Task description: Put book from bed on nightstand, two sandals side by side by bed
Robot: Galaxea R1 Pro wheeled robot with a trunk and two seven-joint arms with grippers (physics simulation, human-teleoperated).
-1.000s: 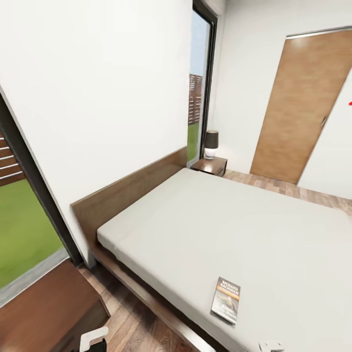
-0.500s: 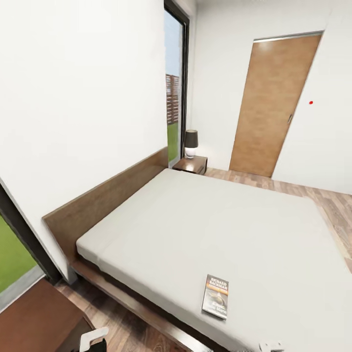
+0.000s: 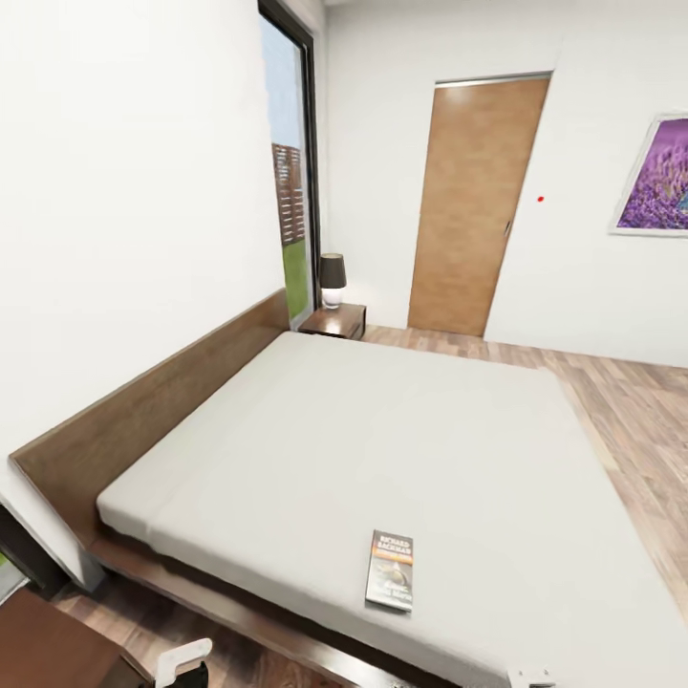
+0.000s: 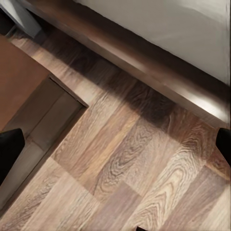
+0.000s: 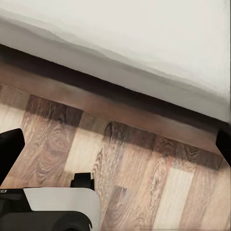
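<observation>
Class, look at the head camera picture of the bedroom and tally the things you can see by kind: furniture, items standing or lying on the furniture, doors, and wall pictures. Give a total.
Furniture: 3, the bed and the two nightstands
Items on furniture: 2, the book and the lamp
Doors: 1, the brown door
Wall pictures: 1, the lavender picture
Total: 7

The bed (image 3: pixel 382 449) has a smooth, matt off-white cloth mattress on a dark brown wooden frame with a slight sheen. The book (image 3: pixel 390 569) looks like glossy paper. The floor (image 4: pixel 125 163) is grained wood plank, satin. The nightstand (image 3: pixel 334 320) is glossy dark wood.
</observation>
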